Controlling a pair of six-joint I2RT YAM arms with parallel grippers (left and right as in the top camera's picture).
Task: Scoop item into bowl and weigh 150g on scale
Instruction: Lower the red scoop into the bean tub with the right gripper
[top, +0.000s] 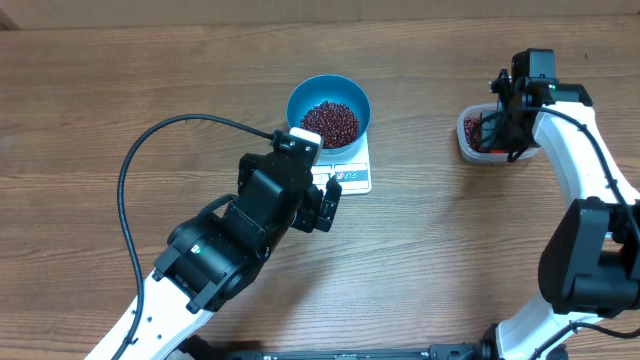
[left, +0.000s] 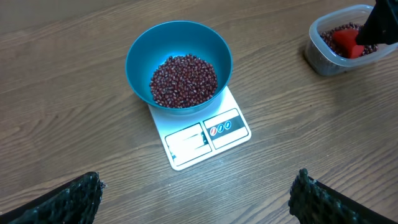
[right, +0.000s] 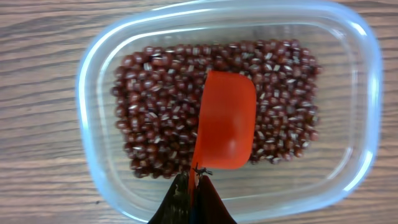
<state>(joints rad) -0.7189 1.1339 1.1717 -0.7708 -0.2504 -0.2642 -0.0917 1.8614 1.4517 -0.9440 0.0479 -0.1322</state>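
The blue bowl (left: 186, 38), heaped with beans (left: 183, 81), sat on the far end of the scale (left: 186, 146), toward the desk's far edge; the scale's long axis ran far to near, display end nearward; the left jaws stood wide and empty near that end; the right jaws pinched the handle of a red scoop (right: 227, 124), its cup resting on beans in the clear tub (right: 96, 112) toward the far right.

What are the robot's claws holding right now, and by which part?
The right gripper pinches the orange scoop by its handle end; the left gripper holds nothing.
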